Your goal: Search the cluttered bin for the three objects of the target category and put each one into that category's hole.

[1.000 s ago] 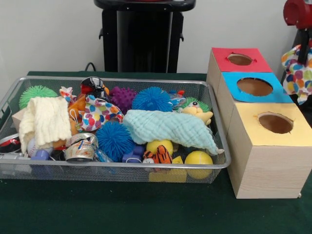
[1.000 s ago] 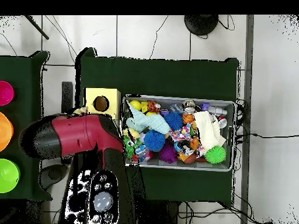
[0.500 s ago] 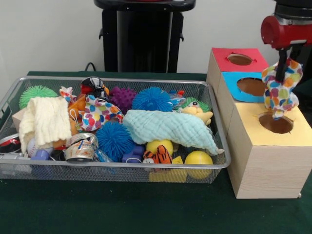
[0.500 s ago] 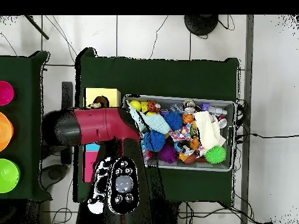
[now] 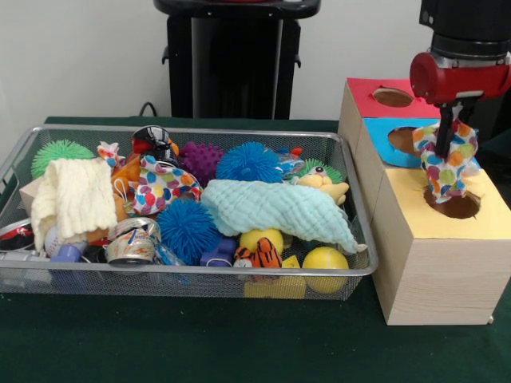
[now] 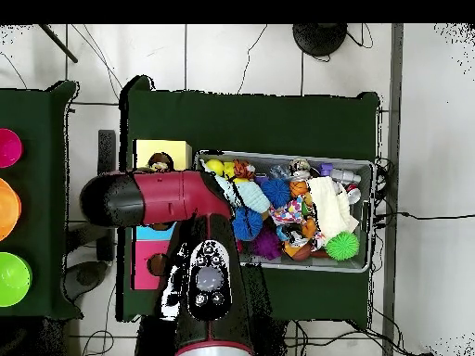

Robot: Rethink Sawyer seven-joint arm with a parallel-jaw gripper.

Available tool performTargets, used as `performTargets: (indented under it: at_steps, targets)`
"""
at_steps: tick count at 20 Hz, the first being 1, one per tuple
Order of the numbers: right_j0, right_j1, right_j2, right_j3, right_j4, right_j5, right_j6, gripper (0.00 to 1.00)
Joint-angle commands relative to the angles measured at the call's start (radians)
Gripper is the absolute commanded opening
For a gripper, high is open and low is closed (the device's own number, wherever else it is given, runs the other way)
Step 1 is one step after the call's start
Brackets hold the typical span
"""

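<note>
My gripper (image 5: 443, 152) is shut on a polka-dot cloth (image 5: 449, 169), which hangs over the round hole (image 5: 457, 204) in the yellow-topped box (image 5: 415, 191); the cloth's lower end dips into the hole. Behind it stand the blue-topped box (image 5: 383, 142) and the red-topped box (image 5: 369, 97), each with its own hole. The wire bin (image 5: 361, 209) holds a second polka-dot cloth (image 5: 160, 185), a cream knitted cloth (image 5: 76, 195) and a mint cloth (image 5: 279, 209). In the overhead view the red arm partly covers the boxes; parts of all three tops show.
The bin also holds blue spiky balls (image 5: 249, 162), a purple spiky ball (image 5: 201, 158), a green one (image 5: 57, 152), yellow balls (image 5: 325, 262), a tiger toy (image 5: 259, 254) and tape rolls (image 5: 130, 243). Green cloth covers the table (image 5: 239, 343). The bin (image 6: 371, 213) lies right of the arm overhead.
The arm has carried the polka-dot cloth from the far right to over the yellow box, then a little left and down toward its hole.
</note>
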Motion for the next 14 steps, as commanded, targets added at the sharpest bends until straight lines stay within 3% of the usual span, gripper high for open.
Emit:
performTargets:
  at_steps: [1, 10, 14]
  targets:
    - [-0.01, 0.09, 0.064, 0.005, 0.013, -0.089, 0.165, 0.0]
    - [0.007, 0.147, 0.074, -0.002, 0.036, -0.183, 0.197, 0.0]
    - [0.021, 0.158, 0.068, -0.019, 0.051, -0.177, 0.199, 0.0]
